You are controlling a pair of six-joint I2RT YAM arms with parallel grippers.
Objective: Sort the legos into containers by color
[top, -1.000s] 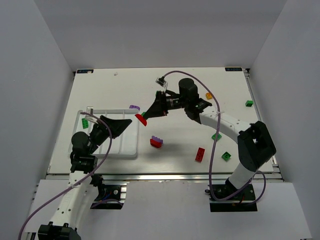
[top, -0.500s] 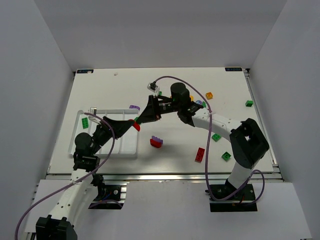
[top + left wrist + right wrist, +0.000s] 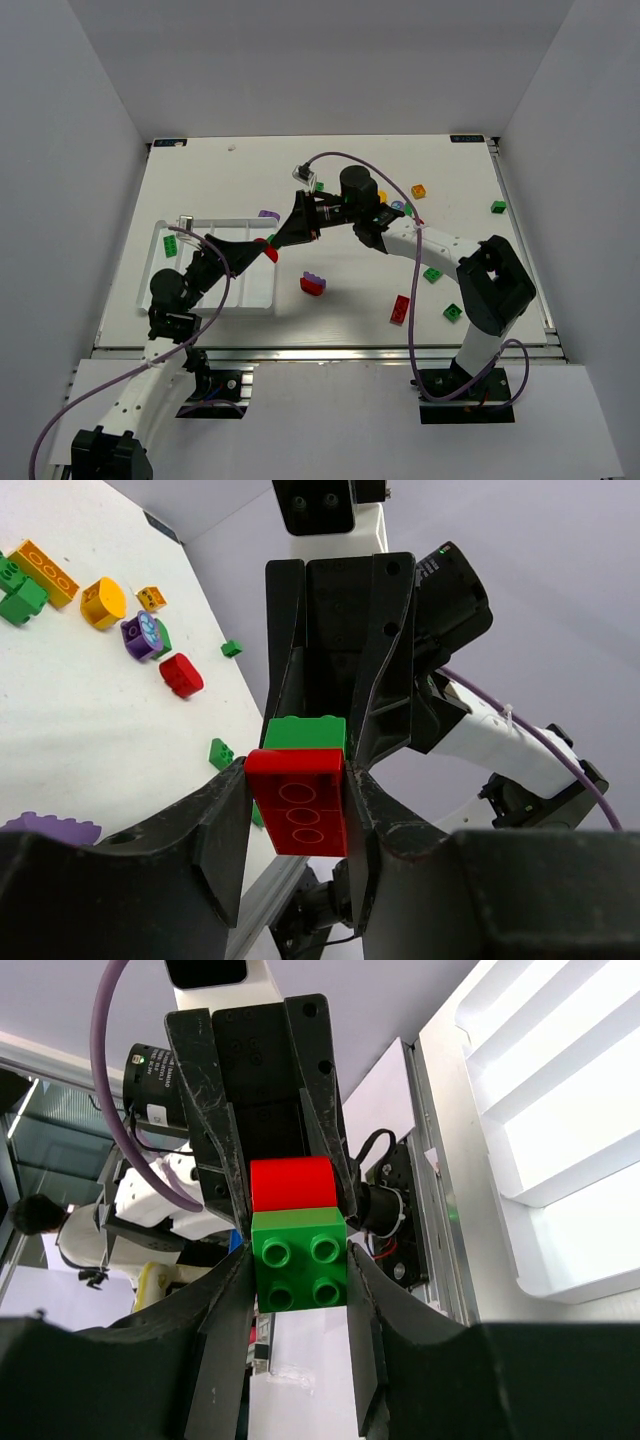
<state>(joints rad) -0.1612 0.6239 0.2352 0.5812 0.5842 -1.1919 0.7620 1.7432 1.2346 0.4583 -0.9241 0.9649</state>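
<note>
One shallow white ridged plastic tray (image 3: 250,296) lying near left, carrying one small green brick (image 3: 172,245) at far-left corner. Two grippers meeting above tray's right edge: left gripper (image 3: 297,815) clamping red studded brick (image 3: 300,790), right gripper (image 3: 298,1265) clamping green studded brick (image 3: 300,1255) stuck onto it. Lying loose on white table (image 3: 350,330) beyond: three red bricks (image 3: 400,309) (image 3: 313,287), second one wearing purple cap; six green bricks (image 3: 453,312) (image 3: 432,273) (image 3: 498,207) (image 3: 318,186); two orange bricks (image 3: 418,191) at far side.

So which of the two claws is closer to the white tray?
The left. Seen from above, the left gripper sits over the right edge of the tray, pinching a red brick; the right gripper meets it from just beyond that edge, holding a green brick.
</note>
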